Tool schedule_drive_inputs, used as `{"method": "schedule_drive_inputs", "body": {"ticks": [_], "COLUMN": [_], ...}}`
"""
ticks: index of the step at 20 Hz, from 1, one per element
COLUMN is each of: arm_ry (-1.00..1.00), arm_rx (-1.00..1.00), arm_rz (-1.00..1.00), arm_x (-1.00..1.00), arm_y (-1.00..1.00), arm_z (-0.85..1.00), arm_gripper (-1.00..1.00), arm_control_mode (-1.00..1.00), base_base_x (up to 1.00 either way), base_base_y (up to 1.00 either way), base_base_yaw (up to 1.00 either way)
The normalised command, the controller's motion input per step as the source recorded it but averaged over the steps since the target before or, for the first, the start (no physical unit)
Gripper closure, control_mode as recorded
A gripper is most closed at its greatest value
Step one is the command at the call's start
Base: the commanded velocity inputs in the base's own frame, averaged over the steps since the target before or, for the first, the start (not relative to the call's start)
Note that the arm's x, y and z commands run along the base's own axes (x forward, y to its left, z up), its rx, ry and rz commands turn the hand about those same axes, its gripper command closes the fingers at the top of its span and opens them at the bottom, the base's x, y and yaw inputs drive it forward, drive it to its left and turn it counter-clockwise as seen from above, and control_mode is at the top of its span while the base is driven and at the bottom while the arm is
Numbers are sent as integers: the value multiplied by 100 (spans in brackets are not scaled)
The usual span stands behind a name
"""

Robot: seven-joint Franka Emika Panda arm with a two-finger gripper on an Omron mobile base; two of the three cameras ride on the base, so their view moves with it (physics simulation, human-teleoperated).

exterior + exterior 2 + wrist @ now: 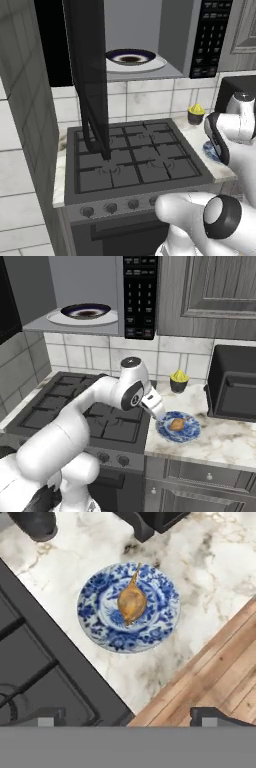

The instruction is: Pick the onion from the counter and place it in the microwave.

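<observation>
The onion [132, 602], an orange-brown bulb with a pointed tip, lies on a blue patterned plate [160, 619] on the marbled counter [210, 557]. In the right base view the onion [177, 423] rests on that plate [190, 433] just right of the stove. My gripper [160, 413] hangs above the plate's left edge, tilted down toward it. In the hand view the gripper [129, 717] is open, its fingertips [47, 717] wide apart, with the onion some way ahead of them. The microwave [85, 286] is mounted above the stove, its black door [90, 75] swung open.
A white plate with a dark bowl [132, 57] sits in the microwave cavity. The black gas stove [135, 155] lies left of the counter. A dark cup with a yellow-green item [178, 381] and a dark box appliance [235, 386] stand behind the plate. Wood floor [215, 667] runs along the counter's edge.
</observation>
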Motion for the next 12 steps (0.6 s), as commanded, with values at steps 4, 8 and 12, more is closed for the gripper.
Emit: {"method": "schedule_drive_inputs", "body": {"ticks": [4,8,12], "arm_ry": [23,23,4], "arm_rx": [0,1,7], "arm_rz": [-38,-17,0], "arm_x": [71,69,2], "arm_y": [-80,-65,-26], "arm_z": [-33,-25,-28], "arm_gripper": [-100,-100,-100], "arm_control_mode": [-100,-100,-100], "base_base_x": [0,0,0], "base_base_y": [0,0,0], "base_base_yaw": [0,0,0]}}
